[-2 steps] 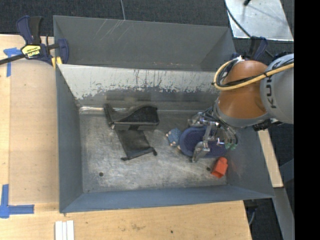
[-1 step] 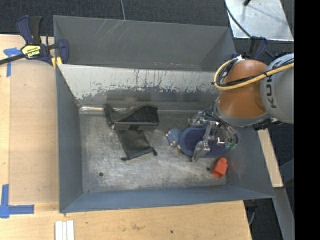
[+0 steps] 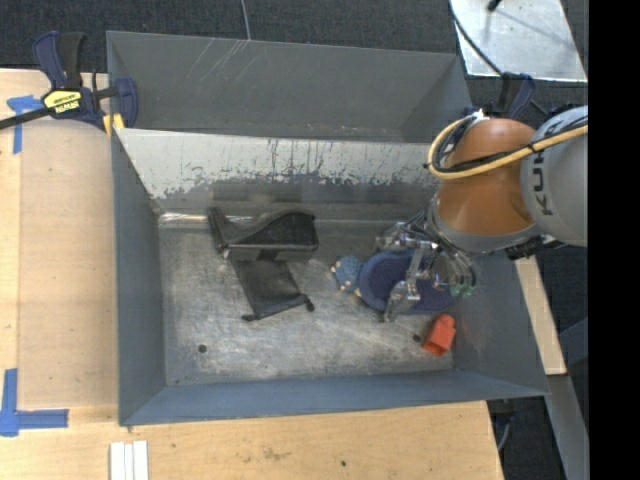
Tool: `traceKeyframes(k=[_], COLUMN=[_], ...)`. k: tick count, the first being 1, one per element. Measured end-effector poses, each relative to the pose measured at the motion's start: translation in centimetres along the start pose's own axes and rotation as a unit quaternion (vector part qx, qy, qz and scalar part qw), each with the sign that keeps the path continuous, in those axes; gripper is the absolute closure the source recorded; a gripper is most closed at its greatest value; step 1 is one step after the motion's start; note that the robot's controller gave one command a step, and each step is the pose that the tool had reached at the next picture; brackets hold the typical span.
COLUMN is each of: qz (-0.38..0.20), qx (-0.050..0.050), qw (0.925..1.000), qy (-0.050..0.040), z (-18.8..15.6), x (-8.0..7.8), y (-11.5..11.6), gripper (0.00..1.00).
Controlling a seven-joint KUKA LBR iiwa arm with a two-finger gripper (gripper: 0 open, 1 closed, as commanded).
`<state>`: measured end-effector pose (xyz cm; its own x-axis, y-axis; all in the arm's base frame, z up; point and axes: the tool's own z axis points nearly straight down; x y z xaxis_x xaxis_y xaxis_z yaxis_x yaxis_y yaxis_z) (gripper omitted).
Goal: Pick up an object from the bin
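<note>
Target looks like the blue rounded lump (image 3: 366, 278), soft-looking, with a small knob sticking out on its left. It lies on the bin floor, right of centre. Its right part is hidden under the robot's hardware, so the full outline is unclear and I can't say what kind of item it is.

The gripper (image 3: 412, 290) sits directly over that hidden right part and overlaps the lump in the camera view. Metal parts and thin wires are cluttered together there. Can't tell whether the gripper is released or clenched, nor whether it touches the lump or hangs above it. Nothing reads as a grasp. The orange dome-shaped cover (image 3: 485, 183) on the wrist blocks the bin's right wall and part of the back-right corner.

Near the gripper, towards the near-right corner, is one small orange-red block-like piece (image 3: 438, 334). It is close to the blue lump but apart from it, at the foot of the right wall. Its detail is too small to make out.

Left of the lump, well apart, are two black things:
- A black wedge-shaped item (image 3: 268, 232) with a long flat bar, stapler-like, near the back wall.
- A dark flat angular piece (image 3: 270, 290) just in front of it, touching or overlapping it — can't tell which.

Count: one blue, one orange-red, two black — four things on the scuffed floor of the grey metal bin (image 3: 135, 268).
</note>
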<state>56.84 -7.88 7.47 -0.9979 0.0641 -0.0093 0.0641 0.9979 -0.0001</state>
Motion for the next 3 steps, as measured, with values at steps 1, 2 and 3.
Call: traceKeyframes(k=[1, 2, 3], qz=[-0.001, 0.0, -0.001], qx=[0.0, 0.0, 0.0], qw=[1.0, 1.0, 1.0], qy=[-0.0008, -0.006, -0.001], z=[0.0, -0.4, -6.9], x=[-0.1, -0.5, -0.8], y=[0.0, 0.0, -0.1], gripper=[0.0, 1.0, 1.0])
